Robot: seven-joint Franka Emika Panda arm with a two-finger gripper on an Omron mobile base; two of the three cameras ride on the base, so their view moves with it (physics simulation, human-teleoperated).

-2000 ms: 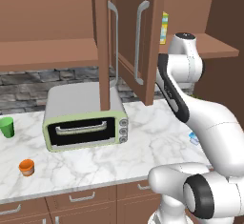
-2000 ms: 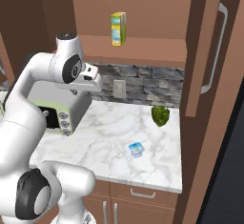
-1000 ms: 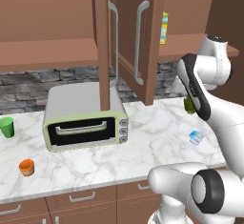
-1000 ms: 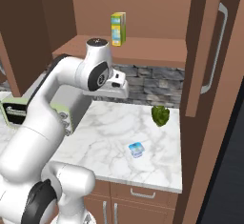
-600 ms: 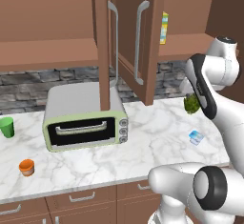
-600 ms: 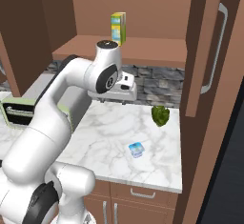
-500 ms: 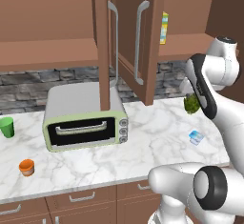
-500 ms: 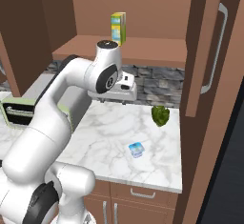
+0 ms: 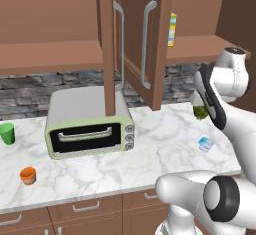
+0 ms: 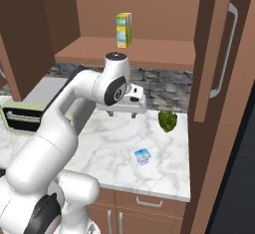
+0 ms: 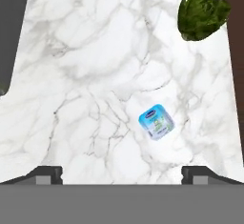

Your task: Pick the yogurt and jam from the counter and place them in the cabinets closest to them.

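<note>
The yogurt (image 11: 156, 121) is a small blue and white cup lying on the marble counter (image 10: 114, 148), near its right front (image 9: 205, 143) (image 10: 142, 156). My gripper (image 10: 122, 114) hangs open above the counter, pointing down, behind and left of the yogurt, holding nothing. In the hand view the gripper (image 11: 122, 173) has its fingertips (image 11: 47, 173) spread wide, the yogurt lying a little beyond them. The cabinets (image 9: 150, 39) stand open above. A yellow-green carton (image 10: 123, 30) (image 9: 172, 29) stands on the shelf (image 10: 149, 51); I cannot tell whether it is the jam.
A dark green leafy vegetable (image 10: 168, 120) (image 11: 202, 13) lies at the counter's back right. A pale green toaster oven (image 9: 90, 121) stands to the left, with a green cup (image 9: 7, 133) and a small orange cup (image 9: 28, 175) further left. An open cabinet door (image 10: 224, 54) hangs on the right.
My arm has swung right from in front of the toaster oven to over the right part of the counter. The gripper stayed open. The yogurt and carton have not moved.
</note>
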